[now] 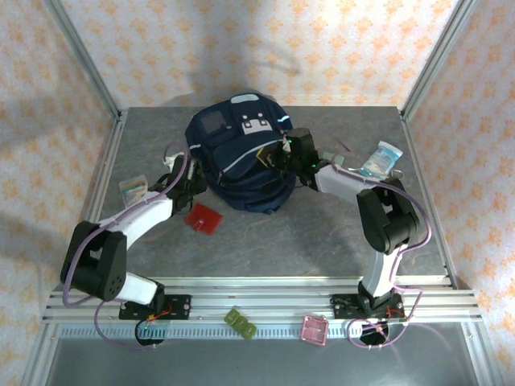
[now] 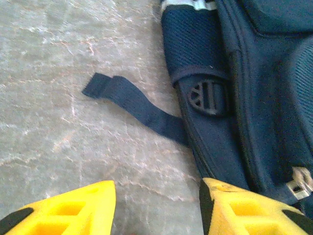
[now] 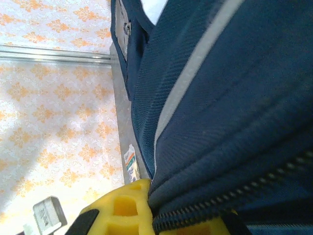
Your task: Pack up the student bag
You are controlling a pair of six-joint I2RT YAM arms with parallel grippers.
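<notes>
Navy fabric at the zip of the student bag [image 3: 234, 98] sits pinched in the right gripper [image 1: 280, 155], whose fingers are pressed together on that seam. The bag lies on the worktop [image 1: 338, 233], middle to back. If that thin fold slips, the opening could flop closed. Beside the bag's flank the left gripper [image 2: 156, 208] stands spread and empty, and the bag's loose strap [image 2: 132, 105] could snag a finger. A red flat item [image 1: 203, 218] lies near.

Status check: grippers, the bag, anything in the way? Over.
Left gripper open, empty, beside student bag. Right gripper shut on bag fabric at the zipper. Loose strap lies on table ahead of left gripper.
</notes>
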